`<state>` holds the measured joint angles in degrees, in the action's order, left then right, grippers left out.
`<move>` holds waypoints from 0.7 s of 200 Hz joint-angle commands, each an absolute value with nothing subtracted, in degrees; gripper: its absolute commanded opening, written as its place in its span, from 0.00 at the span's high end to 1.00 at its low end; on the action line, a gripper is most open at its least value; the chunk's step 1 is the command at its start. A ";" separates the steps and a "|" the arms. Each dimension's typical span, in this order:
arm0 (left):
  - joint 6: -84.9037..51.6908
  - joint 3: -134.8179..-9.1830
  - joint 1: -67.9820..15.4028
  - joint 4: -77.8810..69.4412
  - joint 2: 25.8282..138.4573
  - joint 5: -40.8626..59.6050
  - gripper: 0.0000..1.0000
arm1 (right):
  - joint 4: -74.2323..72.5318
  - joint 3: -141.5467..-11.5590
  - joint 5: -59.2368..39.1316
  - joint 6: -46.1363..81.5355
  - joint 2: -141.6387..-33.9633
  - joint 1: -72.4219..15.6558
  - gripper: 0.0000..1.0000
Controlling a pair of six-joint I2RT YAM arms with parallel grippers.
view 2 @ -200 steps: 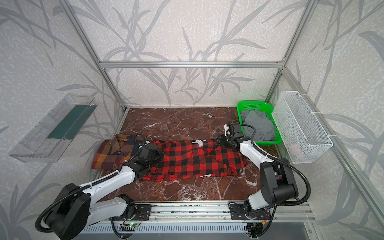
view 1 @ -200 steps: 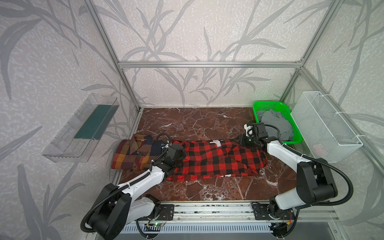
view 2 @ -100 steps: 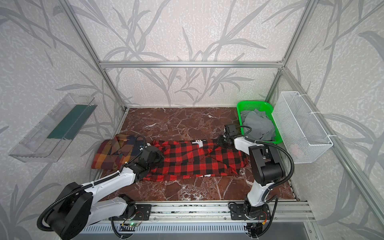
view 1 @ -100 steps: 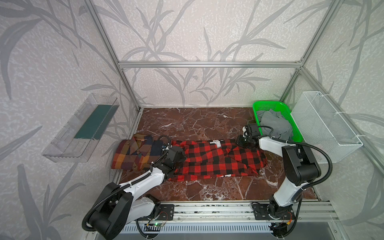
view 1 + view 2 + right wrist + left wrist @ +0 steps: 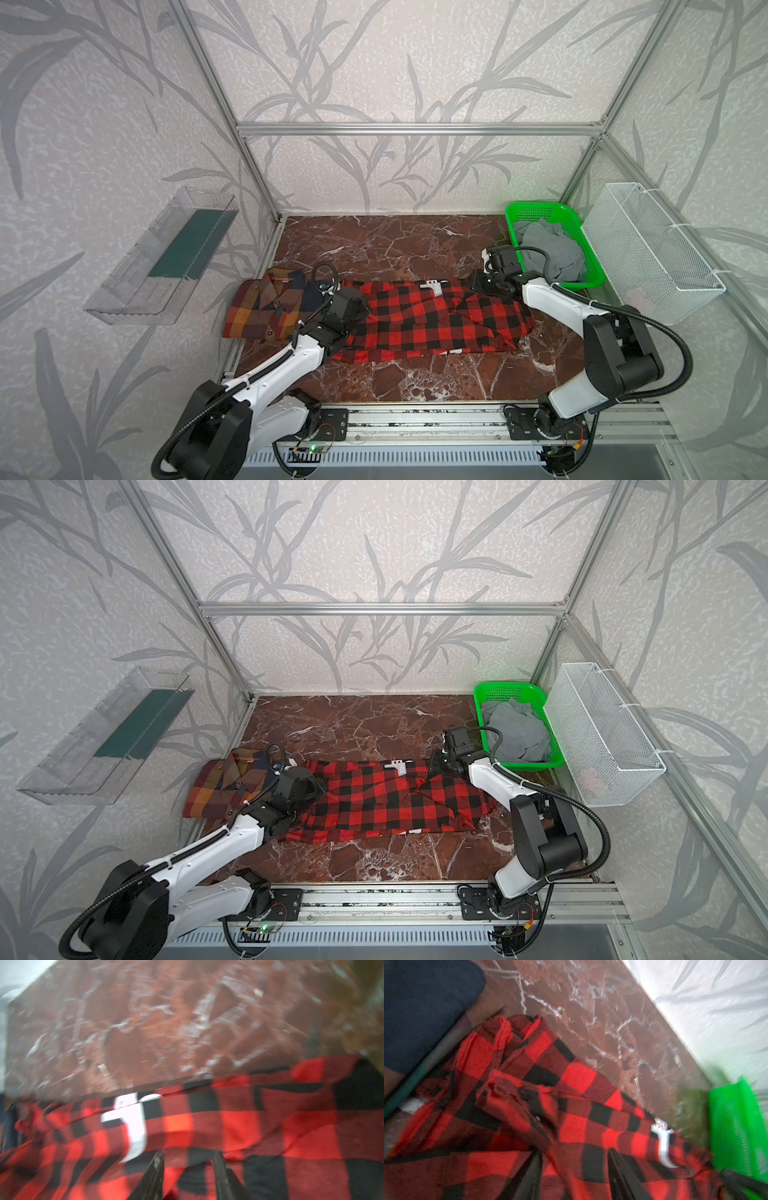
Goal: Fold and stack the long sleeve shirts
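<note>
On the table (image 5: 395,249) | red-and-black shirt (image 5: 415,324) beneath left fingers (image 5: 529,1178), right fingers (image 5: 153,1176) — both parted, empty

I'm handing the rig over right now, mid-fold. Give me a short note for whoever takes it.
Left gripper: jaws open, over the red-and-black shirt, at its end nearest the brown plaid shirt.
Right gripper: jaws open, over the opposite end, by the green basket.
Done: plaid shirt lies folded at the left edge of the table; red shirt is narrowed to a long band.
To do: fold the band crosswise, stack it on the plaid shirt.
</note>
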<state>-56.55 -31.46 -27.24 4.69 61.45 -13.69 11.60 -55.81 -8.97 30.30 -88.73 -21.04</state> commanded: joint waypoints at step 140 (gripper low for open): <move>-46.35 -43.20 -6.56 31.96 65.86 -3.90 0.16 | 5.76 -59.14 -4.48 34.76 -99.96 -37.45 0.53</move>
